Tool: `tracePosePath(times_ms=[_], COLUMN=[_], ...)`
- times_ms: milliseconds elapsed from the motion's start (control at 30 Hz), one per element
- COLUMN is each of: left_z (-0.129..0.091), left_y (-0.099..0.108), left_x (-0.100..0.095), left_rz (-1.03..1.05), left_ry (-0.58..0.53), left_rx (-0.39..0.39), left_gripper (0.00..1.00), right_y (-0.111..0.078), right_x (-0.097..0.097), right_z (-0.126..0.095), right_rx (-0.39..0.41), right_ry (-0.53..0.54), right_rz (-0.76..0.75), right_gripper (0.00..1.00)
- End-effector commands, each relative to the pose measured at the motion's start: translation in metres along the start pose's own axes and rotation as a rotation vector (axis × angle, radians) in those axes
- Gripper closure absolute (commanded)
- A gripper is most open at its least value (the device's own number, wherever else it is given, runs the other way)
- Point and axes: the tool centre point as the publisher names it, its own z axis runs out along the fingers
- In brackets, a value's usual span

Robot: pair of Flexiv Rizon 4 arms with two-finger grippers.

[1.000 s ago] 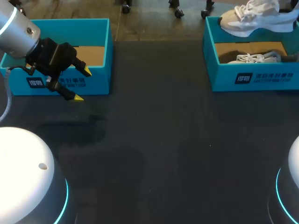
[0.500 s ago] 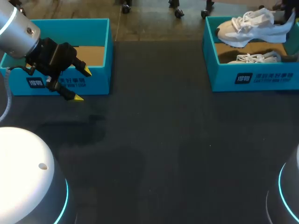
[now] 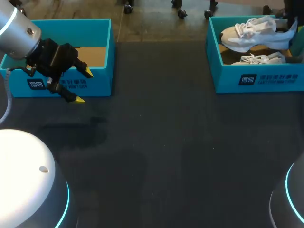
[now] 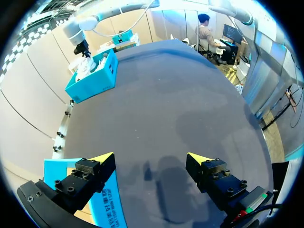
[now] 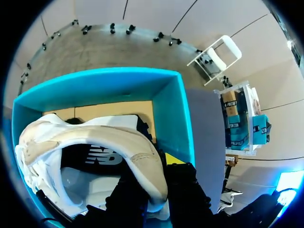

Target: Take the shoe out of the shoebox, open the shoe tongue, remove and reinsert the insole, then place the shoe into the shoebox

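A white and beige shoe [image 3: 249,35] hangs tilted over the open right teal shoebox [image 3: 256,78], its heel toward the table's right edge. My right gripper [image 5: 156,178] is shut on that heel, one yellow tip showing beside the shoe [image 5: 95,142] above the box's cardboard floor. A second white shoe [image 3: 259,59] lies inside this box. In front of the left teal shoebox [image 3: 61,88], my left gripper [image 3: 81,86] hangs open and holds nothing. From the left wrist, the left gripper [image 4: 151,159] stands wide over bare table, the right shoebox [image 4: 92,76] far ahead.
The left shoebox [image 4: 104,204] lies right under one left finger and shows only a brown cardboard floor [image 3: 92,54]. Dark tabletop [image 3: 166,142] stretches between the two boxes and toward the front edge.
The right gripper has lowered the shoe from above the right shoebox's far rim down into the box opening. The left arm has stayed still.
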Motion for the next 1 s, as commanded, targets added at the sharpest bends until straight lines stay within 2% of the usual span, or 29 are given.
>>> tracePosePath(times_ms=[33, 367, 1000], left_z=[0.0, 0.0, 0.0], left_y=[0.0, 0.0, 0.0], left_x=[0.0, 0.0, 0.0], left_rz=[0.0, 0.0, 0.0], left_ry=[0.002, 0.002, 0.002], left_rx=[-0.004, -0.004, -0.004], left_gripper=[0.0, 0.0, 0.0], right_y=[0.013, 0.014, 0.014], right_x=[0.004, 0.004, 0.008], right_z=[0.015, 0.037, 0.064], right_rx=[0.023, 0.035, 0.044], right_ry=[-0.008, -0.01, -0.055], right_rz=[-0.001, 0.006, 0.013], right_gripper=[1.0, 1.0, 1.0])
